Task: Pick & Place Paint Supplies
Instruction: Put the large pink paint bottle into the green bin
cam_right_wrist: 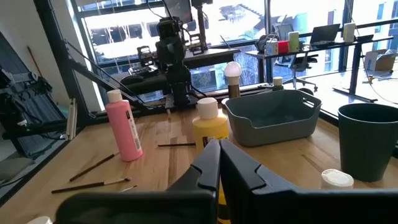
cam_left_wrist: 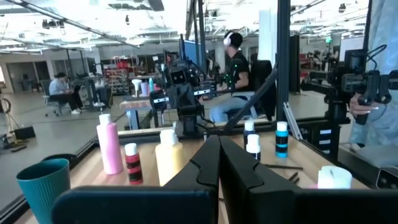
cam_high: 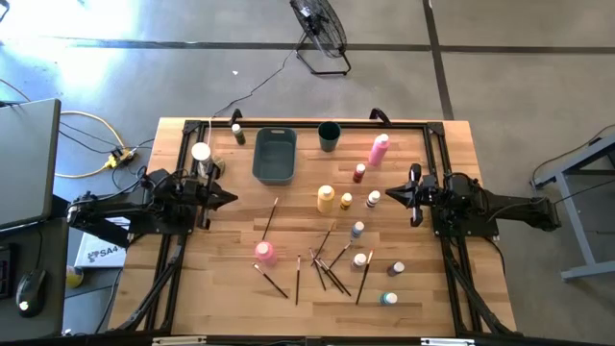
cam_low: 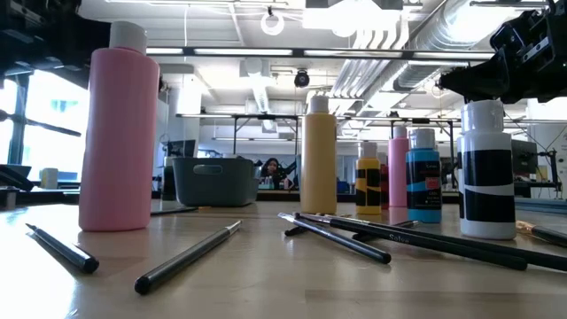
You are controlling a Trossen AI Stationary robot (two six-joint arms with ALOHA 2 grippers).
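Both arms are waiting at mid-surface, facing each other, with nothing held. The left gripper (cam_high: 229, 198) is clenched shut on air, and so is the right gripper (cam_high: 392, 195); the wrist views show each pair of fingers pressed together.

The paint supplies are all lying loose between them. Nearest ahead of the right gripper are a small yellow bottle (cam_high: 326, 198) and a small white-capped bottle (cam_high: 373, 199). A tall pink bottle (cam_high: 379, 148) is standing off to its side, toward the green cup (cam_high: 330, 135). The paintbrushes (cam_high: 327, 266) are scattered on its other side, near a second pink bottle (cam_high: 265, 252).

The grey bin (cam_high: 274, 155) and the cup are looking like the likely drop places, though that is a guess.

To start well, the chosen gripper should be opening wide before descending, approaching an upright bottle squarely at its body, and avoiding the neighbours. Brushes are lying flat and crossed, so they will be needing a pinch from above.
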